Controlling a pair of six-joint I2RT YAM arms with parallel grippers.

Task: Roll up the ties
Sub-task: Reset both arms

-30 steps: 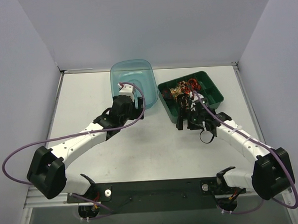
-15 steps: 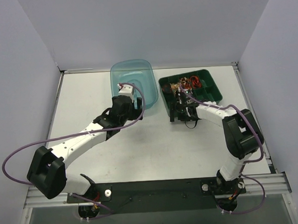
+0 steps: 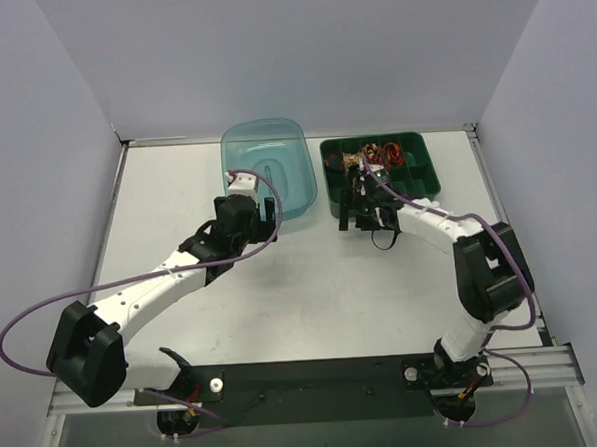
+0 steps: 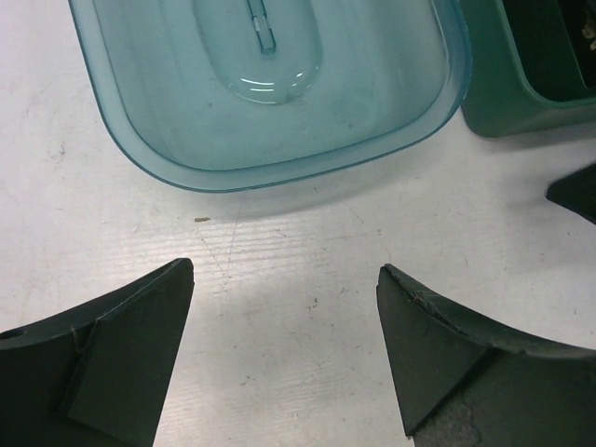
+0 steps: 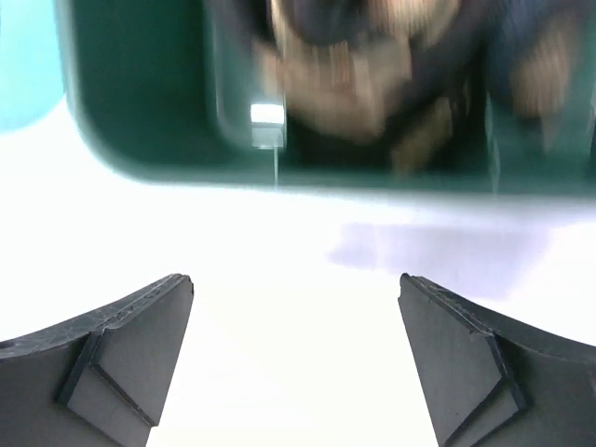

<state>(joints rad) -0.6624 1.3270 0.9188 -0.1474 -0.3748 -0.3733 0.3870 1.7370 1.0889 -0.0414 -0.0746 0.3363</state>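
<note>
While the left pincer (image 4: pixel 286 279) and right pincer (image 5: pixel 294 284) hang released, lavender walls (image 3: pixel 290 54) enclose the scuffed white table (image 3: pixel 312 293).

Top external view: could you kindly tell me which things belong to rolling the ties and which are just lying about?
For the job:
ties in the green tray
right claw, open, facing that tray
left claw, open

Lying about:
teal tub
purple cables
</note>
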